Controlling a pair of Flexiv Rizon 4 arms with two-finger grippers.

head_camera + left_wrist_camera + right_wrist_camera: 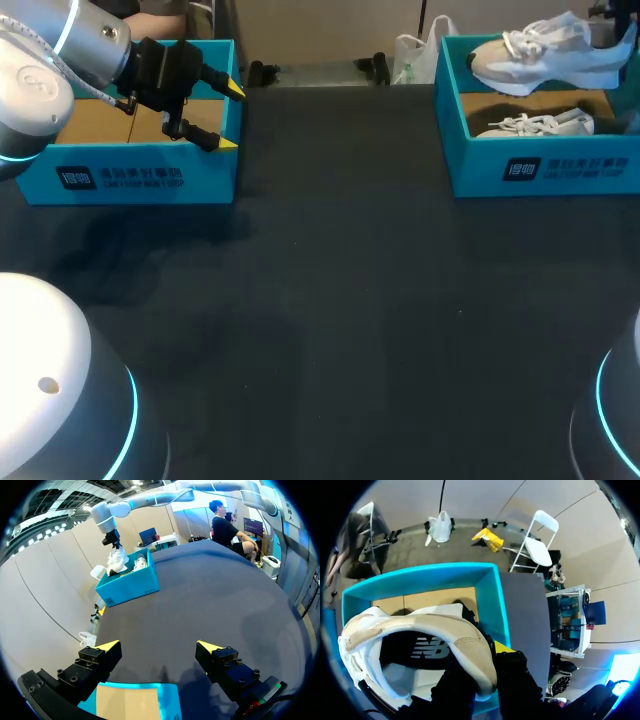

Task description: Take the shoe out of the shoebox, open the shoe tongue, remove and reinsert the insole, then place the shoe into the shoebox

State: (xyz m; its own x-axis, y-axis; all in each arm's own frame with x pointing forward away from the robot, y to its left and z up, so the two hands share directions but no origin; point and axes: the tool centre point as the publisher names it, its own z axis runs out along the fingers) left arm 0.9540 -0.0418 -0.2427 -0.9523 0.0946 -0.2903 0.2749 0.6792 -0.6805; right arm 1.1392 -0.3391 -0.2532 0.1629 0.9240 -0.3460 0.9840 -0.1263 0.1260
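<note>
- Left arm (60, 60) comes in from the upper left of the head view. The left gripper (231, 116) is over the right wall of the left shoebox (130, 180), also at the upper left.
- Left wrist view: the left gripper's fingers (107, 646) are spread wide with nothing between them. The box's teal rim and cardboard floor lie just under them.
- Right shoebox (540, 170) is at the upper right of the head view, well apart from the left one, with dark table (340, 300) between them.
- Shoe (550, 58), beige and white, is at the far upper right of the head view. It is held above the right shoebox, and the left wrist view confirms it is raised over the box.
- Right wrist view: the right gripper (482, 660) is clamped on the edge of the shoe's collar. One yellow tip shows just beside the collar; the shoe hides the other. The shoe's opening faces the camera, with the box's cardboard floor ahead of it.
- Second shoe (535, 125), white with laces, lies on the floor of the right shoebox under the held one.
</note>
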